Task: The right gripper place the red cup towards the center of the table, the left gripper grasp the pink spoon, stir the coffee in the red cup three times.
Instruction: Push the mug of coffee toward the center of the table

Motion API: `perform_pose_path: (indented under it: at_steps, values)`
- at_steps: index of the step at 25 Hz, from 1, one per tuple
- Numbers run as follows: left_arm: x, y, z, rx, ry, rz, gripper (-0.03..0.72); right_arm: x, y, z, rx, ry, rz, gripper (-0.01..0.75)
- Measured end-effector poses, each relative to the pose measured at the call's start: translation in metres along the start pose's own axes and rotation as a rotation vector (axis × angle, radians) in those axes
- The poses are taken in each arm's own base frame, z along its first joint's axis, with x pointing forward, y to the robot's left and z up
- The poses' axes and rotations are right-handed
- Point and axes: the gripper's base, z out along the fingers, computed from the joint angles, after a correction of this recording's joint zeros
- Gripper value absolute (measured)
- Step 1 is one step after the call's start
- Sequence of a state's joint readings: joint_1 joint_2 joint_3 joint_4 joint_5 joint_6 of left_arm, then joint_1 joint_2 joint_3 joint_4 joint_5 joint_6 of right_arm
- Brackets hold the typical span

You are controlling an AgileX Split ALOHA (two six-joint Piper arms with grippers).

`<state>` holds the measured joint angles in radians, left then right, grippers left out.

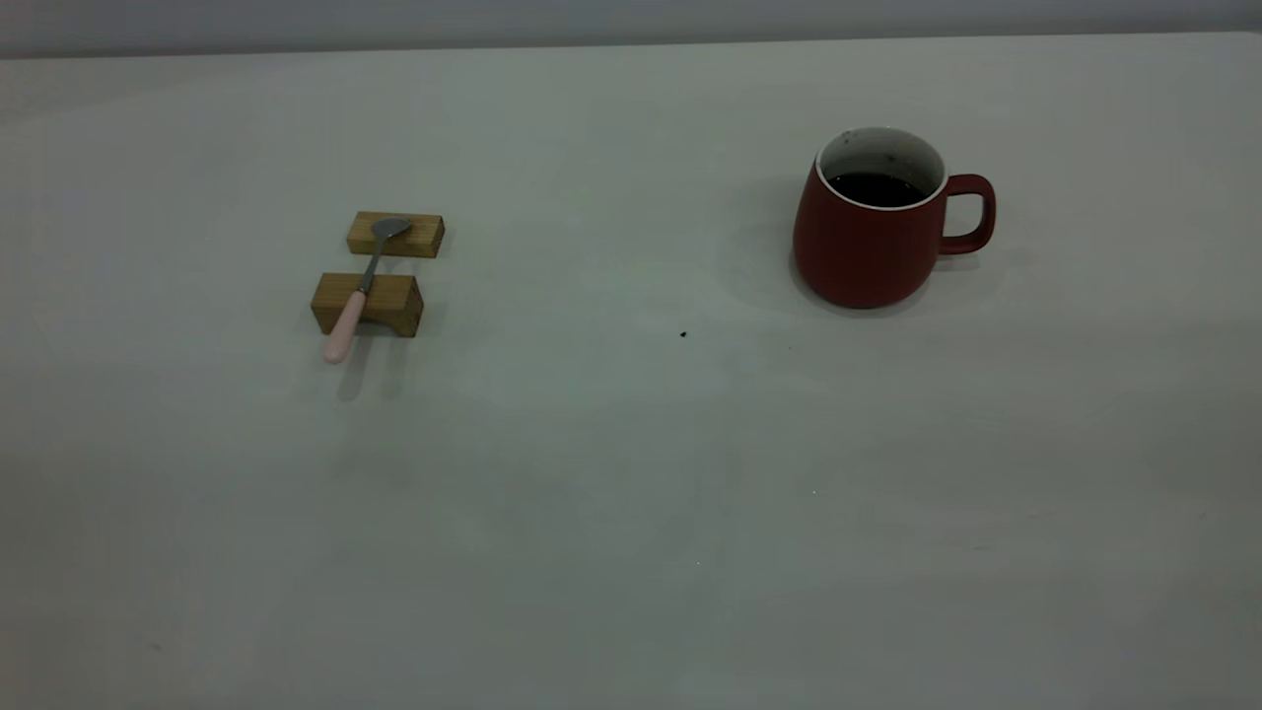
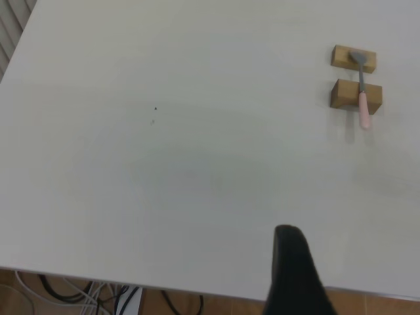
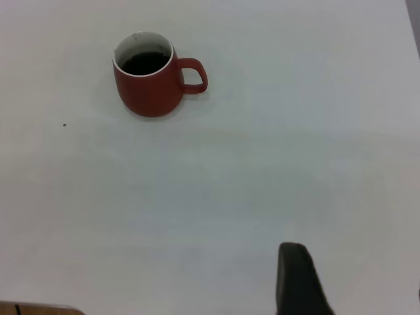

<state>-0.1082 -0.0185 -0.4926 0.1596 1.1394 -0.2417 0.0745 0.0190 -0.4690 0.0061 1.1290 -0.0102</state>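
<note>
The red cup (image 1: 868,242) stands upright on the right side of the table (image 1: 631,473), handle pointing right, with dark coffee (image 1: 876,188) inside. In the right wrist view the cup (image 3: 149,82) is far ahead of my right gripper (image 3: 354,279), which is open with nothing in it. The pink spoon (image 1: 357,296) lies across two small wooden blocks at the left, its pink handle sticking out past the nearer block. My left gripper (image 2: 357,269) is open and far from the spoon (image 2: 361,98), near the table's edge. Neither gripper shows in the exterior view.
Two wooden blocks (image 1: 368,304) (image 1: 395,235) carry the spoon. A tiny dark speck (image 1: 682,334) lies near the table's middle. Cables (image 2: 79,292) hang below the table edge by the left arm.
</note>
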Motion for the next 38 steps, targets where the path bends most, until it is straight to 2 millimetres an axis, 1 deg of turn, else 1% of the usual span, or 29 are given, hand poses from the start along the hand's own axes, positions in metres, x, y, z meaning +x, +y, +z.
perform_pose_path:
  at_steps: [28, 33, 35, 38]
  values:
    - [0.0, 0.0, 0.0, 0.0, 0.0, 0.0, 0.529, 0.0, 0.0, 0.0, 0.0, 0.0, 0.0, 0.474]
    - [0.0, 0.0, 0.0, 0.0, 0.0, 0.0, 0.529, 0.0, 0.004, 0.0, -0.046, -0.001, 0.032, 0.474]
    - [0.0, 0.0, 0.0, 0.0, 0.0, 0.0, 0.529, -0.004, 0.005, 0.001, -0.055, 0.004, 0.037, 0.474]
    - [0.0, 0.0, 0.0, 0.0, 0.0, 0.0, 0.529, -0.019, 0.005, 0.012, -0.054, 0.018, 0.043, 0.474]
